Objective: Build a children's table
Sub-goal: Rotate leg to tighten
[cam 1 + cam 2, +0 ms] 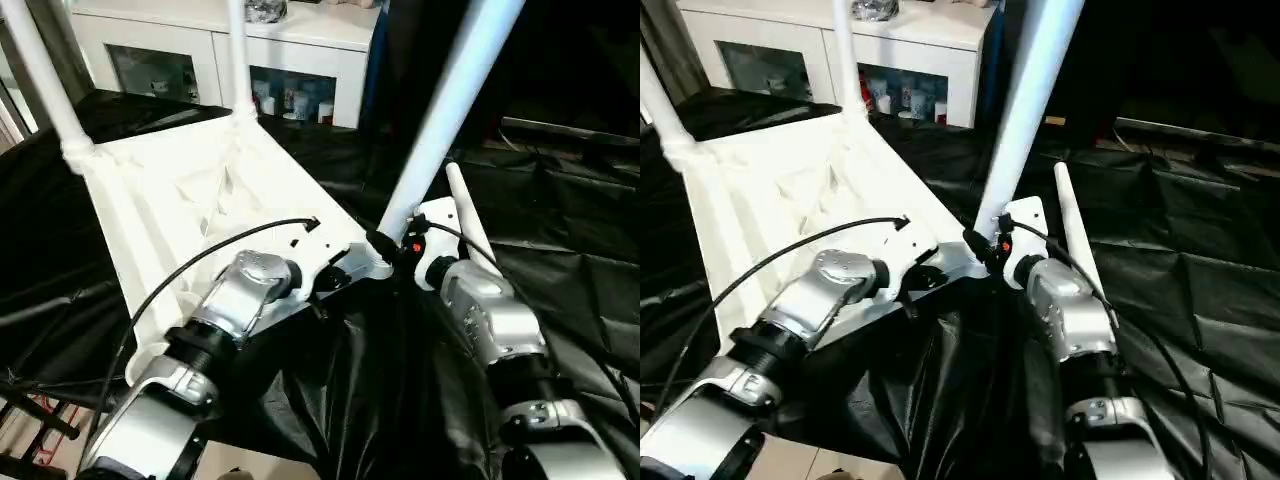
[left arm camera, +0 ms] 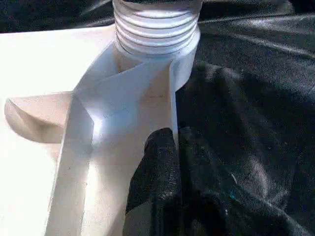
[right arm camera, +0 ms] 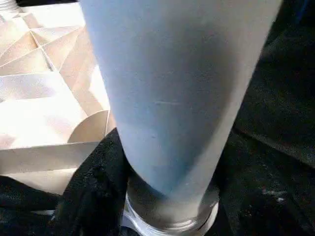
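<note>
The black-draped work table [image 1: 560, 250] carries the white plastic rectangular tabletop [image 1: 200, 190], lying upside down with its ribbed underside up. Two long white tapered tube legs already stand in its far corners, one at the far left [image 1: 40, 70] and one at the far right [image 1: 237, 60]. A third white tube leg [image 1: 440, 110] rises from the near corner socket [image 2: 157, 29], where its threaded end sits partly screwed in, and a fourth leg [image 1: 470, 225] lies loose on the cloth just beside the right forearm. The left gripper [image 2: 170, 147] is pinched closed on the thin side wall of the tabletop near that socket, steadying it. The right gripper [image 3: 162, 196] wraps the base of the third leg, its fingers about half apart and seemingly bearing on the tube. The step in hand looks like screwing in the third leg; next it likely needs further turns until seated, then the loose leg fetched for the last corner.
</note>
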Robot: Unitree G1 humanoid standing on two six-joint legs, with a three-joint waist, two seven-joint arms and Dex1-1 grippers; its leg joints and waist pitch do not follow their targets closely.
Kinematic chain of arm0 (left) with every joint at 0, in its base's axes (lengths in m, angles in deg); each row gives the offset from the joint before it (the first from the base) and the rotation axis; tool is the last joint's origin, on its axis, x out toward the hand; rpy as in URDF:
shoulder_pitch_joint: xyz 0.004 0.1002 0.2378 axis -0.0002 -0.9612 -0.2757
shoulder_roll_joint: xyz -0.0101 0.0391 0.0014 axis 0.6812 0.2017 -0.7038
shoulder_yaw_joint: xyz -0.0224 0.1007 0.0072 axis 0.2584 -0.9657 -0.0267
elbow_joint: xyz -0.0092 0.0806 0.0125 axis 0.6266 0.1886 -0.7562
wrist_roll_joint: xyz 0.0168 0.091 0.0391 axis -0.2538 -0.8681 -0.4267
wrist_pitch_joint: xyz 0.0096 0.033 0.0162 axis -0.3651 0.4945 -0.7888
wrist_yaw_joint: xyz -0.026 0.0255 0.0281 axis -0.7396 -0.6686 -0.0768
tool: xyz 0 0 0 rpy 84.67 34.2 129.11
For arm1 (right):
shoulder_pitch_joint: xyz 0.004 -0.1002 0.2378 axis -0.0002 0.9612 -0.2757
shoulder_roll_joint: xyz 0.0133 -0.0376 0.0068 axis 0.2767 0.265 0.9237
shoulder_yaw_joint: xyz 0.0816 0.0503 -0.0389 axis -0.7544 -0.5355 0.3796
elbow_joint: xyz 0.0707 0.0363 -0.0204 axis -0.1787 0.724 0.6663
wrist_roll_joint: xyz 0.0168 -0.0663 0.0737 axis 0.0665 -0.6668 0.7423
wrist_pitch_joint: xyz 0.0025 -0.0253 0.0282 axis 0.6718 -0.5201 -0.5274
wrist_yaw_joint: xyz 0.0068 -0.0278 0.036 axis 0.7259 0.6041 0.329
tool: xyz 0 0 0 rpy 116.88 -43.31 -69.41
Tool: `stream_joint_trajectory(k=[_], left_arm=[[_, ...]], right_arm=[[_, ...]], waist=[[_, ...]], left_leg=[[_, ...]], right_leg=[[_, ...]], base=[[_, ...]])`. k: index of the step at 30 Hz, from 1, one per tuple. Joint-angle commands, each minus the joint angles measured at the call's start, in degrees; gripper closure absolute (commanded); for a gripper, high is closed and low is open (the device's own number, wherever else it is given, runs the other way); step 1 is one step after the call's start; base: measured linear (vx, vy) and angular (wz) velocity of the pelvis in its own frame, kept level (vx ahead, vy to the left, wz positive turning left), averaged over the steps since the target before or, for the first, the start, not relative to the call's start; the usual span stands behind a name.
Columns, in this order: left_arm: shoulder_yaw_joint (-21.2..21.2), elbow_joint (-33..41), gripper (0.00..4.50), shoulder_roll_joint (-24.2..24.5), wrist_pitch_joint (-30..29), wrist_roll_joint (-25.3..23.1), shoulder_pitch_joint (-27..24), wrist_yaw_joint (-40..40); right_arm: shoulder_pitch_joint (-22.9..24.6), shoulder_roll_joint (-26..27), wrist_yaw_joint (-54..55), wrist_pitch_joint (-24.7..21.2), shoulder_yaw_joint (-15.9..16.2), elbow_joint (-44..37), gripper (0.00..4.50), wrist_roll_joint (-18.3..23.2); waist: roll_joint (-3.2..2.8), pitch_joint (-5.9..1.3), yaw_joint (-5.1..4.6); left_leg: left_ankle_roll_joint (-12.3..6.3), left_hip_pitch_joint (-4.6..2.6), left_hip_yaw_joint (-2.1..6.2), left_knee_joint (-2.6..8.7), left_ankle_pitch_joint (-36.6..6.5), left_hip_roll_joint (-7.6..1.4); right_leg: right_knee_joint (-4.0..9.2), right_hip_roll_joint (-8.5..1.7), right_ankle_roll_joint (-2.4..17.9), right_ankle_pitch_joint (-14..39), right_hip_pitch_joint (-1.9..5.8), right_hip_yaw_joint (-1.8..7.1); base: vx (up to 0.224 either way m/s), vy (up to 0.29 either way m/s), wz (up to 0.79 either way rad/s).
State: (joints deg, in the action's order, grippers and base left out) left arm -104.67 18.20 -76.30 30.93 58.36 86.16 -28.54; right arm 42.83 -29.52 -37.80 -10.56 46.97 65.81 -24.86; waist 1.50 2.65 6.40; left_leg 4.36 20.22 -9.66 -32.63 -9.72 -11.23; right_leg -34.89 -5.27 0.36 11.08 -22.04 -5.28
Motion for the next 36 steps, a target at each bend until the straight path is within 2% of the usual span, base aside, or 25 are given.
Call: stream_joint_trajectory(k=[1,2,7,14,15,19,22,25,27,33,36], left_arm=[[-1.39,4.14,4.50,-0.34,1.80,0.33,0.60,2.38],[-1.50,4.58,4.50,-0.07,1.71,0.32,0.36,2.72],[-2.13,7.37,4.50,1.69,1.55,0.61,-1.22,4.98],[-2.89,10.66,4.50,4.58,3.08,2.21,-3.44,10.58],[-3.63,12.90,4.50,6.69,5.01,3.63,-4.65,14.98],[-4.47,16.24,4.50,9.31,5.53,5.21,-6.09,19.77],[-4.74,16.82,4.50,11.14,6.41,4.60,-6.65,21.69],[-5.19,16.90,4.50,12.13,7.16,4.29,-7.10,23.05],[-5.43,17.37,4.50,12.81,7.48,4.44,-7.58,24.16],[-5.71,18.63,4.50,13.62,6.63,5.38,-8.26,25.81],[-4.41,16.02,4.50,11.61,5.40,4.65,-7.24,22.35]], right_arm=[[0.78,0.35,-2.08,-2.26,1.95,3.12,2.32,0.66],[0.74,0.12,-2.47,-2.40,1.94,3.18,2.36,0.71],[0.73,-1.11,-5.61,-2.42,2.66,3.21,2.42,0.67],[1.90,-3.28,-12.44,-3.74,5.27,1.26,2.43,1.02],[2.83,-4.79,-16.42,-4.30,6.74,0.01,2.45,1.22],[4.11,-7.30,-21.33,-3.80,8.42,-0.74,2.46,0.74],[5.51,-10.37,-25.57,-1.28,10.39,-0.42,2.46,-0.85],[6.37,-11.60,-27.61,-0.96,11.61,-1.03,2.46,-1.23],[6.80,-12.31,-28.68,-0.97,12.33,-1.39,2.46,-1.23],[6.79,-12.67,-29.44,-0.51,12.62,-0.37,2.47,-1.09],[6.35,-10.87,-24.88,0.31,11.11,1.41,2.47,-1.48]], waist=[[-0.05,-3.04,0.29],[0.13,-3.04,0.25],[0.17,-3.06,0.28],[0.15,-3.04,0.28],[0.23,-3.03,0.41],[0.33,-3.05,0.44],[0.25,-2.81,0.74],[0.10,-2.79,1.13],[0.26,-2.80,1.46],[0.23,-2.93,1.55],[0.28,-2.96,1.54]], left_leg=[[0.40,-0.14,0.57,4.34,-15.38,-2.10],[0.30,-0.08,0.52,4.33,-15.23,-2.06],[0.06,-0.06,0.50,4.32,-14.43,-2.10],[-0.49,-0.14,0.31,4.27,-13.10,-2.15],[-0.47,-0.14,0.39,4.27,-12.97,-2.16],[-0.84,-0.15,0.27,4.23,-12.67,-2.23],[-0.36,-0.37,0.28,4.37,-14.60,-2.31],[0.02,-0.45,0.35,4.45,-15.42,-2.36],[0.23,-0.55,0.36,4.51,-15.89,-2.38],[0.71,-0.52,0.44,4.52,-16.10,-2.36],[0.73,-0.47,0.41,4.48,-15.59,-2.32]], right_leg=[[4.80,-3.89,9.80,14.34,2.30,3.13],[4.82,-3.87,9.82,14.19,2.33,3.15],[4.77,-3.92,9.77,14.01,2.39,3.14],[4.45,-3.77,10.63,11.55,2.34,3.22],[4.41,-3.79,10.69,11.36,2.39,3.18],[4.18,-3.70,11.04,9.95,2.38,3.21],[4.55,-3.81,10.84,13.11,2.19,3.24],[4.67,-3.86,10.46,13.96,2.17,3.31],[4.64,-3.81,10.26,14.08,2.17,3.32],[4.42,-3.76,10.82,12.85,2.24,3.29],[4.38,-3.78,11.05,12.36,2.28,3.28]], base=[[0.000,0.000,0.00],[0.000,0.000,0.00],[0.000,0.000,0.00],[0.000,0.000,0.00],[0.000,0.000,0.00],[0.000,0.000,0.00],[0.000,0.000,0.00],[0.000,0.000,0.00],[0.000,0.000,0.00],[0.000,0.000,0.00],[0.000,0.000,0.00]])
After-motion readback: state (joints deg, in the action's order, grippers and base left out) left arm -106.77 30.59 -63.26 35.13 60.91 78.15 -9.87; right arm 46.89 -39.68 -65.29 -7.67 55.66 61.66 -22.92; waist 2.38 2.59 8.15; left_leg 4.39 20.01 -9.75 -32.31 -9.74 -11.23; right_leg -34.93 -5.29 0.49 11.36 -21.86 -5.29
